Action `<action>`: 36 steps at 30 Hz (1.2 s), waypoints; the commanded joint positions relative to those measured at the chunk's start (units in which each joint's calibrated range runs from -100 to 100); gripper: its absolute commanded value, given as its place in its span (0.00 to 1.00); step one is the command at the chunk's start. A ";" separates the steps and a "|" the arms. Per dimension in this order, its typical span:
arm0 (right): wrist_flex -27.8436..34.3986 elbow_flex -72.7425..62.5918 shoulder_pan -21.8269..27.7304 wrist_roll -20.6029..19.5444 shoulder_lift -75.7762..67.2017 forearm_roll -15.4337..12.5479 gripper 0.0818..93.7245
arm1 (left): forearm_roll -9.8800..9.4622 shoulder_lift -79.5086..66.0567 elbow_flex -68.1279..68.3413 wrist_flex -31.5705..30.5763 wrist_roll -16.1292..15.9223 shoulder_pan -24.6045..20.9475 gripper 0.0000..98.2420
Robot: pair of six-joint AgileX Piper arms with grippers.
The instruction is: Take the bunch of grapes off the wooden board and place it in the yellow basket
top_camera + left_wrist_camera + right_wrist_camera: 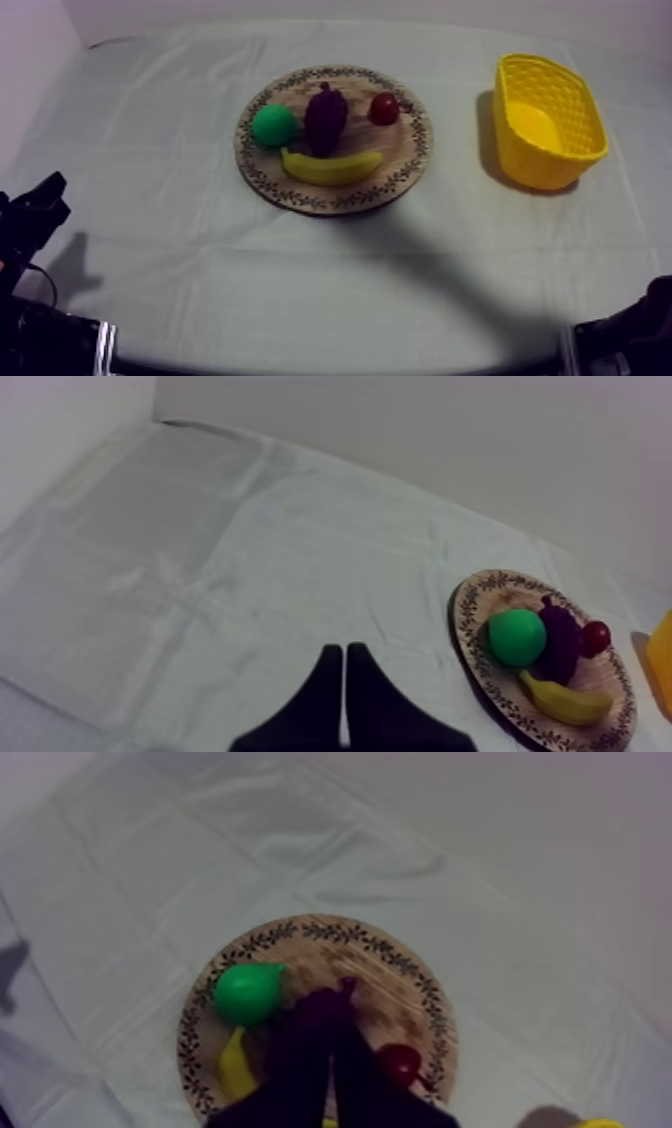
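Grapes (326, 118): middle of the board (405, 150), between pear (273, 126) and small red fruit (384, 108), behind the banana (331, 166).
Right tool (328, 1002): fingers pressed together, empty, over the board, tips pointing at the grapes.
Left tool (343, 651): closed on nothing, well off the board.
Basket (575, 110): right of the board.

Matt, creased grey-white cloth (180, 270). Grained brown wood, dull, on the round board with patterned rim (405, 150). Lattice-moulded plastic, faintly shiny, on the yellow basket (578, 100). Smooth, slightly glossy skins on the round green pear (273, 126), small red fruit (384, 108) and curved yellow banana (330, 168).
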 commanded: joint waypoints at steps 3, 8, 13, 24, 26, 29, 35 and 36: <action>0.17 -1.71 -0.28 -0.87 4.39 -0.11 0.00 | 0.02 0.00 -0.04 0.03 -0.01 0.01 0.00; 0.74 -3.78 -0.19 -0.90 7.64 -1.10 0.00 | 0.02 0.00 -0.04 0.03 -0.01 0.01 0.00; 0.28 -4.65 -0.12 -1.55 9.27 -0.92 0.00 | 0.02 0.00 -0.04 0.03 -0.01 0.01 0.00; 8.94 -13.62 -0.49 -10.52 13.69 1.20 0.00 | 0.02 0.00 -0.04 0.03 -0.01 0.01 0.00; 12.10 -15.46 -0.23 -12.07 14.43 0.57 0.00 | 0.02 0.00 -0.04 0.03 -0.01 0.01 0.00; 16.70 -17.88 0.38 -13.30 15.28 -1.38 0.00 | 0.02 0.00 -0.04 0.03 -0.01 0.01 0.00; 24.17 -21.32 0.67 -16.26 16.45 -3.02 0.00 | 0.02 0.00 -0.04 0.03 -0.01 0.01 0.00; 25.45 -21.92 0.63 -16.75 16.65 -3.07 0.00 | 0.02 0.00 -0.04 0.03 -0.01 0.01 0.00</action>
